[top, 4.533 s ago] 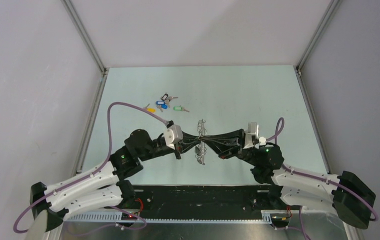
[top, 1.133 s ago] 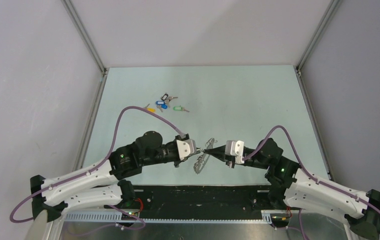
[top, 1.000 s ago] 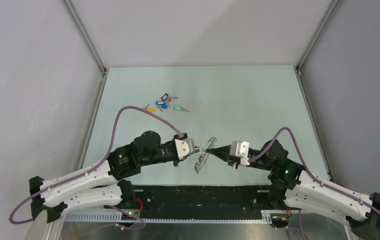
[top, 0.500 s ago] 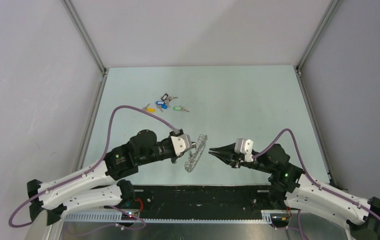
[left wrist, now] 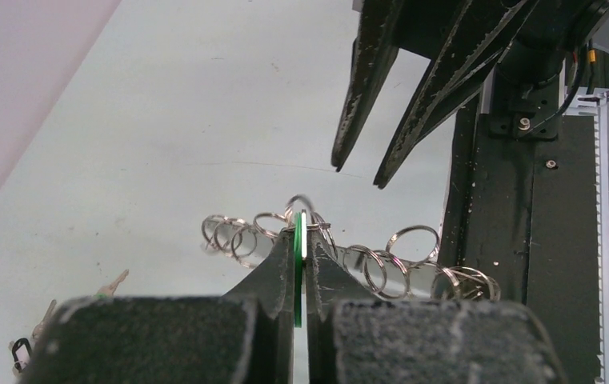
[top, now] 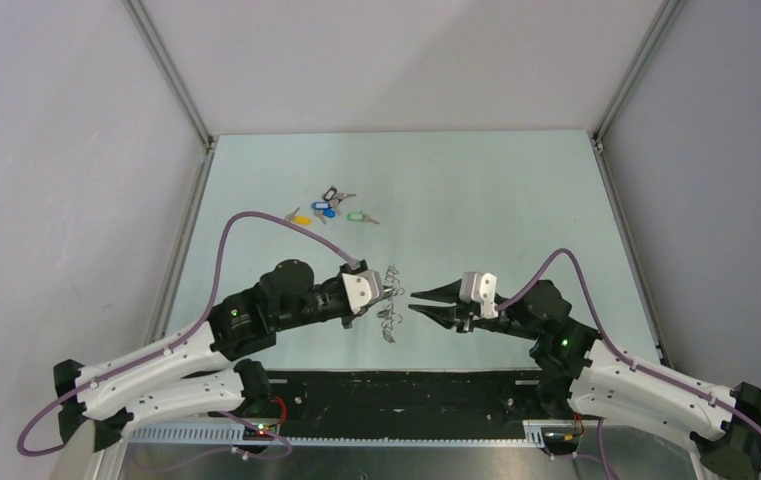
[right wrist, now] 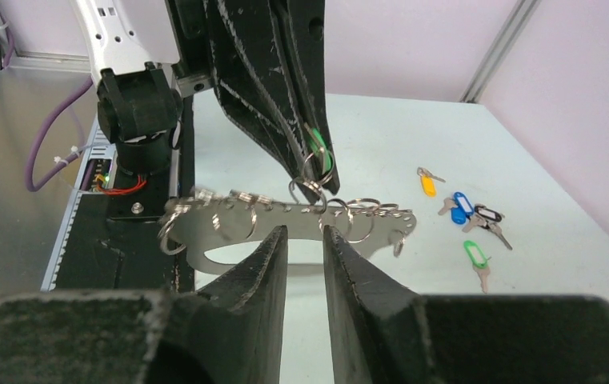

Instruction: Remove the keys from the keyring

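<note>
1. The left gripper (top: 384,291) is clamped shut on a green key tag still attached to the keyring (right wrist: 285,218). The keyring is a flat silvery plate carrying a row of rings, and it hangs over the near middle of the table (top: 496,190).
2. A green sliver (left wrist: 298,256) shows between the closed fingers; it is the tag.
3. The right gripper (top: 413,302) faces the keyring from the right, just beside it, with its jaws apart and empty.
4. The other keys (top: 328,207), with yellow, blue and green tags, lie on the far left of the table, well apart from both grippers.
</note>
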Action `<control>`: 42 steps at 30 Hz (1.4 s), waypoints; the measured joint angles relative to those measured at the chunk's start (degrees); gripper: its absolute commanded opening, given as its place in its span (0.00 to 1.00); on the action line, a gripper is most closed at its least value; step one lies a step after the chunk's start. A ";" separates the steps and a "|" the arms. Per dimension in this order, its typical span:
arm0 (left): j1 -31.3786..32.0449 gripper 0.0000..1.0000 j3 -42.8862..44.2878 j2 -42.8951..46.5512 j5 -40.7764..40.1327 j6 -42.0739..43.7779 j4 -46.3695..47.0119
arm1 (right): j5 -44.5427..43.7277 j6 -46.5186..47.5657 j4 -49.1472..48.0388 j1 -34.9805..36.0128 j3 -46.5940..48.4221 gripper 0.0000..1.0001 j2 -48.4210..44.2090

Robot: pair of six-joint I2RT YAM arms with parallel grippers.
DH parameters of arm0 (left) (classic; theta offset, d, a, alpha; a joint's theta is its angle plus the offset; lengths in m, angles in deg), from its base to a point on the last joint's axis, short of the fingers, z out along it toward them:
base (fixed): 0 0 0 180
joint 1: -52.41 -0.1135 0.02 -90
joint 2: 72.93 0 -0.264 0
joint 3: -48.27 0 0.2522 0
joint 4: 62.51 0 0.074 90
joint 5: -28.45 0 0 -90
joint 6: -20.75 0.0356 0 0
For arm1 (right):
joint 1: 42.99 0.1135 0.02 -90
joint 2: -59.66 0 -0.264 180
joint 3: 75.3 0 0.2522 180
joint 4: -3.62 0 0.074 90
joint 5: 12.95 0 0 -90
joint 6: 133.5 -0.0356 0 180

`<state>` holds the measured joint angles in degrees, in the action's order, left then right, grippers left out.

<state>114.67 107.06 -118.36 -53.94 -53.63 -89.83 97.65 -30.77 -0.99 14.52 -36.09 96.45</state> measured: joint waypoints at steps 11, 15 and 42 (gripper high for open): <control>0.00 0.00 0.00 -0.26 0.13 0.02 -0.61 | 0.92 1.97 -0.55 1.29 5.14 0.31 7.50; 0.00 0.00 0.00 -0.26 0.22 0.07 -0.70 | 0.92 3.56 -0.37 1.40 6.40 0.33 8.74; 0.00 0.00 0.39 -0.22 3.76 0.98 -1.97 | 5.97 12.41 7.45 1.40 9.88 0.28 11.58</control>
<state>114.67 107.46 -118.58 -50.18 -52.65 -91.80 103.62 -18.36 6.47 15.92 -26.21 108.04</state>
